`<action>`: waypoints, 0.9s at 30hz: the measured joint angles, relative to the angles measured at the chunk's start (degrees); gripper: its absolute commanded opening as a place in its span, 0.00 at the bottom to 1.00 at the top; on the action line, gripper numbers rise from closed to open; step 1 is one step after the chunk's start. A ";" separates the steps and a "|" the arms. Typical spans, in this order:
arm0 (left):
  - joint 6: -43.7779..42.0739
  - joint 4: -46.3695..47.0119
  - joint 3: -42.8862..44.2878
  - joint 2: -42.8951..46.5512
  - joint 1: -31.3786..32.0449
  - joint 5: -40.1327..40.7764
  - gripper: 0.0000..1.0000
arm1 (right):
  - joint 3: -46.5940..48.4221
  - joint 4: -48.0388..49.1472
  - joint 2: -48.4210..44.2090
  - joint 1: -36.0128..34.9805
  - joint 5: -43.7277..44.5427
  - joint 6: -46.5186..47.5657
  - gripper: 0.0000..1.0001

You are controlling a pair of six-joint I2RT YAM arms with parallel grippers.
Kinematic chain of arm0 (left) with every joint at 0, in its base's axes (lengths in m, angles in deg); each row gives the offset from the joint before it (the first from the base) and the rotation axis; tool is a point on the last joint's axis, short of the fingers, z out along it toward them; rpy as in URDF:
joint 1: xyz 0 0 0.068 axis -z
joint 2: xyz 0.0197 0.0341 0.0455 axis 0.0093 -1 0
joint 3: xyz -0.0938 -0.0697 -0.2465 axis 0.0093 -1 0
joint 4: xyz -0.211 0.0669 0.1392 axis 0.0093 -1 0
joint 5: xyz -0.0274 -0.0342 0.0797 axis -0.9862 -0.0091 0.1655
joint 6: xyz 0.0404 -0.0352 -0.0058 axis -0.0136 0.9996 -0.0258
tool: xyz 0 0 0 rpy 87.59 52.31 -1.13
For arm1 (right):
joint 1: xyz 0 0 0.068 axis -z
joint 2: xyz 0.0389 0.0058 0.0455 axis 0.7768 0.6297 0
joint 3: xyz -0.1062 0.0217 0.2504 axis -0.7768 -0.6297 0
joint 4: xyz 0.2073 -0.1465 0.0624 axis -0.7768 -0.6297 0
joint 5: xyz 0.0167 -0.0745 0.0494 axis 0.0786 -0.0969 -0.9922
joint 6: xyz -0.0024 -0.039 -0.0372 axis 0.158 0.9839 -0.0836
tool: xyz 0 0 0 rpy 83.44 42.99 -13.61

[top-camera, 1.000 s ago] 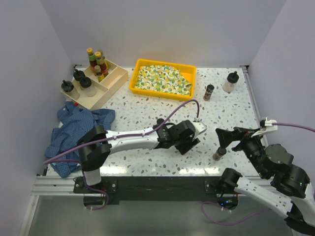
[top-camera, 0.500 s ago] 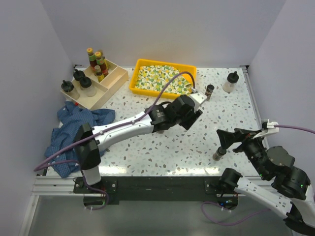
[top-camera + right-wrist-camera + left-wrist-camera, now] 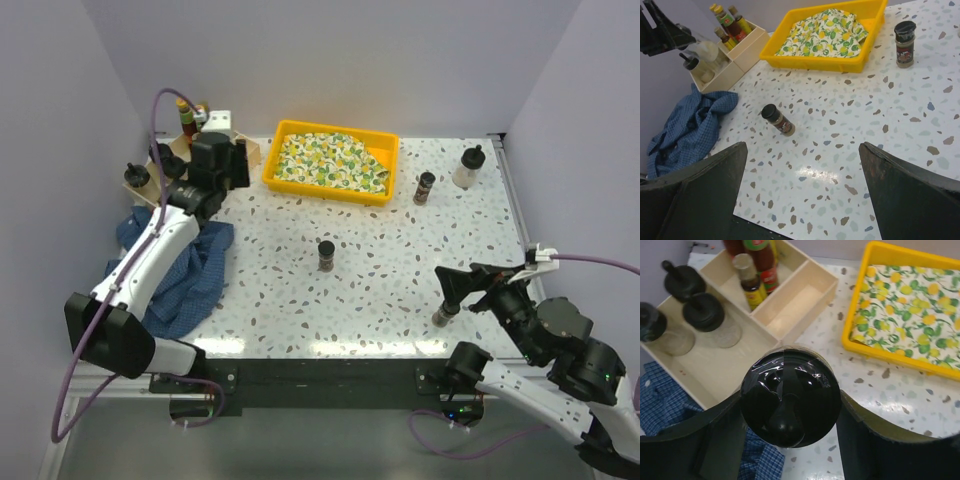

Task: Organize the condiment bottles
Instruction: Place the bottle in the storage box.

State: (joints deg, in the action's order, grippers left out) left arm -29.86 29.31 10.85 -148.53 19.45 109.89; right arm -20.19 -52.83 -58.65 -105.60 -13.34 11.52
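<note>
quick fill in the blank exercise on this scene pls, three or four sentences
1. The left fingers grip a bottle whose knobbed cap is ____.
2. The patterned cloth lies in a tray coloured ____.
3. The right fingers stand ____, with nothing between them.
4. The crumpled checked cloth is ____.
Missing words: black; yellow; open; blue.

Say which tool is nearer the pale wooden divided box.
Left. The left tool, gripping a black-capped clear bottle, hangs over the pale wooden divided box; the right tool sits far off at the speckled table's near-right edge.
</note>
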 measured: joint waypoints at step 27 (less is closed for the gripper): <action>7.52 13.90 -8.24 -11.85 -28.13 -0.79 0.00 | 1.62 0.42 -3.15 0.00 -1.11 0.20 0.99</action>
State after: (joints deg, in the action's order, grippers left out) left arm -22.34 43.21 2.61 -160.38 -8.68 109.10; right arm -18.57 -52.41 -61.80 -105.60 -14.45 11.71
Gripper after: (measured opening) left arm 0.675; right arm 0.986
